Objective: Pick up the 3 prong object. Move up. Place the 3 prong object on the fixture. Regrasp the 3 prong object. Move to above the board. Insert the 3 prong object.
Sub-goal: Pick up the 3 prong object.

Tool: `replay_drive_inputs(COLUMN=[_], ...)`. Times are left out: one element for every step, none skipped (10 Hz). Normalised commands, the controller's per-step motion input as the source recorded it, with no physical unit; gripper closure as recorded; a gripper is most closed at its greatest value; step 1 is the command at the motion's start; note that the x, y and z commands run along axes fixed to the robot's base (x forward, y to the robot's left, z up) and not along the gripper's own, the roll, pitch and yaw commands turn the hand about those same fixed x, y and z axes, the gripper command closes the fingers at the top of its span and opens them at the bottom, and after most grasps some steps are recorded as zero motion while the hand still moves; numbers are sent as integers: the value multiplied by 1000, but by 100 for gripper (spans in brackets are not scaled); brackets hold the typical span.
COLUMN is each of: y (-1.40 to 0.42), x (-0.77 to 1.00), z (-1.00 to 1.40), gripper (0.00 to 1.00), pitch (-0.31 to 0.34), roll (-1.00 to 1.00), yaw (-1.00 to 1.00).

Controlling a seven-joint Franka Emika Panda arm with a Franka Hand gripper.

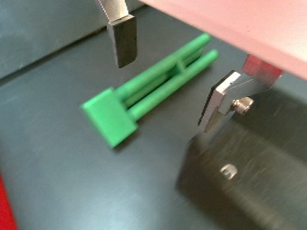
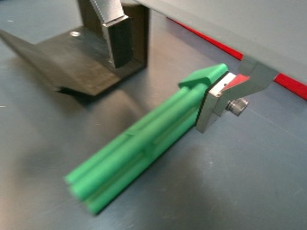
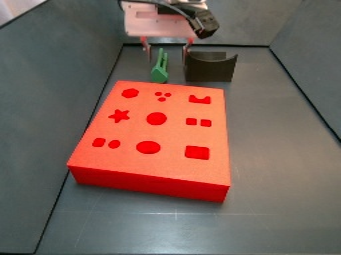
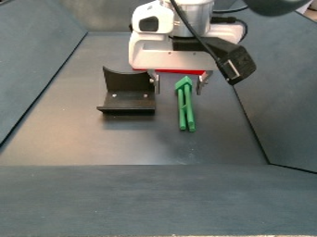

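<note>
Desk (image 4: pixel 124 139) of dark grey, walled round. The 3 prong object (image 4: pixel 184 103) lies flat at upper centre, long axis running up-frame, between the gripper's (image 4: pixel 181 85) parted fingers, beside the fixture (image 4: pixel 125 91).

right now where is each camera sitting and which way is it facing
Wrist view: on the arm, looking down past a silver finger at the 3 prong object lying on the floor, fixture alongside.
Wrist view: on the arm, opposite side; the green piece lies between the fingers, untouched.
Side view: beyond the board, looking across it at the gripper.
Side view: facing the open gripper from the fixture's side; board edge behind.
All four share the green piece and fixture.
</note>
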Motion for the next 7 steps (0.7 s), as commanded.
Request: replay_drive_inputs(y=[-249,-89,0,0,-9,-60,0], x=[-317,-340,-260,-97,0,-29,0], z=[-317,-237,-163,-31,-343,-414,-20], gripper=[0,0,0,0,0,0,0], pitch=[-196,-229,-184,-123,-134,-140,-44], roll=[71,0,-29,-76,0,0,-26], yaw=[0,0,0,0,0,0,-26])
